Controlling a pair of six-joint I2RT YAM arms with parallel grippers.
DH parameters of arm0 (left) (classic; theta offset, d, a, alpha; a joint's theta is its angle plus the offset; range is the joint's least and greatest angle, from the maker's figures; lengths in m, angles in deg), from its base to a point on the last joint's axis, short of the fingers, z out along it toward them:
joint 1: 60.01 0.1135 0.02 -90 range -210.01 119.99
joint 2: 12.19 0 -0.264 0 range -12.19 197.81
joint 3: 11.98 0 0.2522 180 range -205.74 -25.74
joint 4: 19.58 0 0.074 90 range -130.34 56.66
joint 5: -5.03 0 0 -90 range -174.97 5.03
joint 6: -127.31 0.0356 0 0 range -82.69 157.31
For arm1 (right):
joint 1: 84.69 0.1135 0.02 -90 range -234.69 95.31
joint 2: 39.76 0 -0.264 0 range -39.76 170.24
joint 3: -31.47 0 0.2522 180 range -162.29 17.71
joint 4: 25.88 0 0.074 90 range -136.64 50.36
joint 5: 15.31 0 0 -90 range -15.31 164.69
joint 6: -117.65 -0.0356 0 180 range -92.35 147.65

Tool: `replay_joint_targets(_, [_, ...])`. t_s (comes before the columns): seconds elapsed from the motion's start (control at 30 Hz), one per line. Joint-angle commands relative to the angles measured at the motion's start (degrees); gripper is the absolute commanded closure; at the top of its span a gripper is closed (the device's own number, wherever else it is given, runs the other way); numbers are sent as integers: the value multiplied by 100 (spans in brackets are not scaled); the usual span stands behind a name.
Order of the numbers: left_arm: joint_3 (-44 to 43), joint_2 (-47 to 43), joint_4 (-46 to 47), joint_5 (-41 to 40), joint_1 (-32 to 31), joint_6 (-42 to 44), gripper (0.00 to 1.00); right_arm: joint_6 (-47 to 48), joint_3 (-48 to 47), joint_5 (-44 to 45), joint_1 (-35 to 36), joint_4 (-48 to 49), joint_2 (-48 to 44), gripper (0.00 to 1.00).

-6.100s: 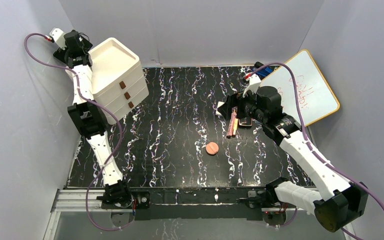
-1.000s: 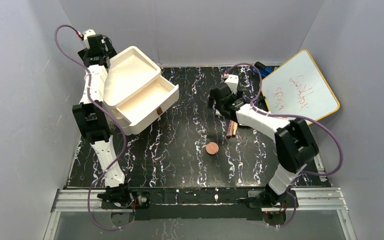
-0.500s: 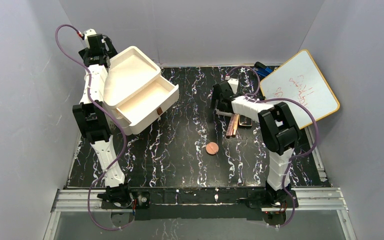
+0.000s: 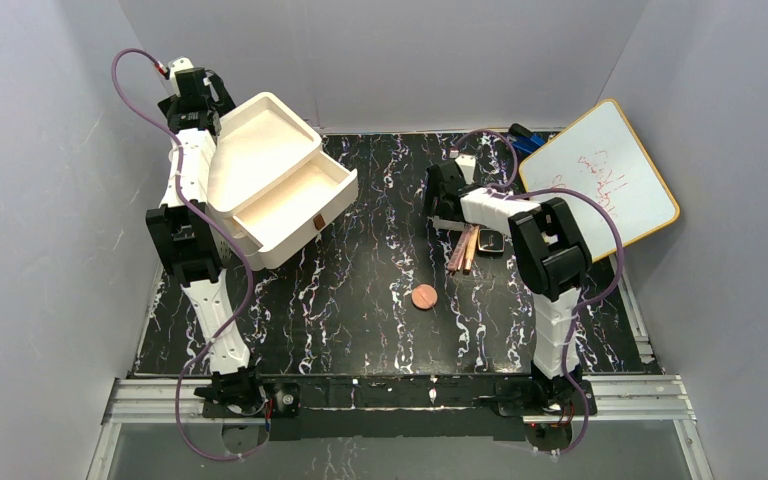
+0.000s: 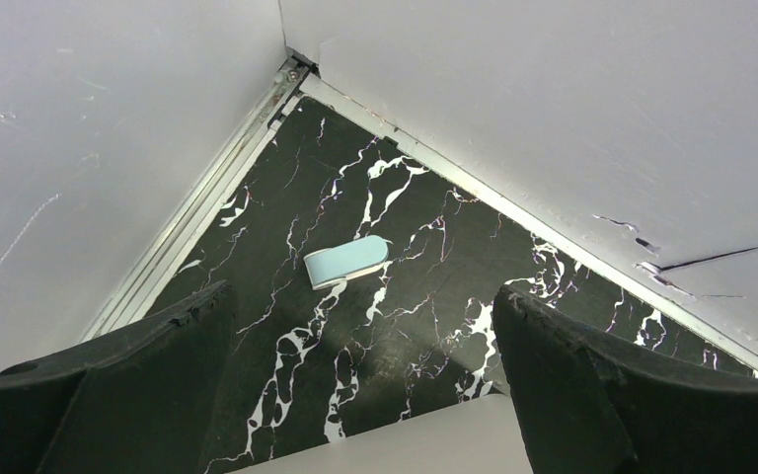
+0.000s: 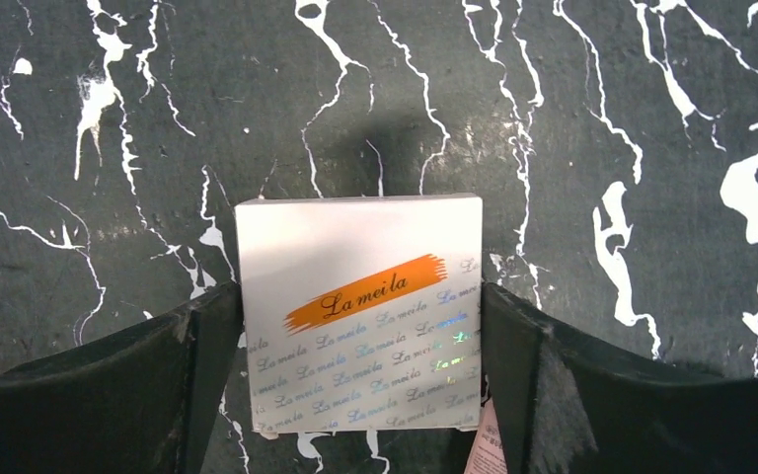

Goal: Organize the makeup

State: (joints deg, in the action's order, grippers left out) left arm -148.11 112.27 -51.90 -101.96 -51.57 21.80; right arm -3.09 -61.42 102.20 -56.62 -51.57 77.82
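The white square palette (image 6: 355, 306) with an orange-brown stripe lies flat between my right gripper's (image 6: 360, 296) fingers, which touch both its sides. In the top view the right gripper (image 4: 447, 203) is at the back middle of the table and hides the palette. The slim pink-brown sticks (image 4: 463, 248) lie just in front of it, with the small dark compact (image 4: 491, 242) beside them. The copper-brown disc (image 4: 424, 296) lies alone nearer the front. My left gripper (image 5: 360, 296) is open and empty, raised at the far left corner (image 4: 195, 95).
The white three-drawer box (image 4: 260, 160) stands at the back left, angled, with its top drawer (image 4: 295, 205) pulled open and empty. A whiteboard (image 4: 600, 175) leans at the back right. A small light-blue object (image 5: 347, 262) lies in the back left corner.
Since six seconds ago the box has slid to the right and its top drawer has opened. Over the last second the right arm has lowered its gripper to the palette. The left arm is still.
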Motion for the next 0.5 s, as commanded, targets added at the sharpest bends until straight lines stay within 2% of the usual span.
replay_joint_targets(0.0, [-183,5,-163,21,-14,48,2,80,-163,-154,-38,-55,231,13])
replay_joint_targets(0.1, [-180,1,-157,21,-11,44,2,103,-126,-134,-35,-81,195,45])
replay_joint_targets(0.13, [-182,0,-158,21,-10,47,2,103,-83,-85,-35,-51,136,59])
replay_joint_targets(0.23, [-182,-2,-161,29,-11,41,2,201,-8,-32,-28,-8,-111,84])
replay_joint_targets(0.47, [-200,-5,-157,73,-17,15,2,683,-591,477,366,-370,-991,86])
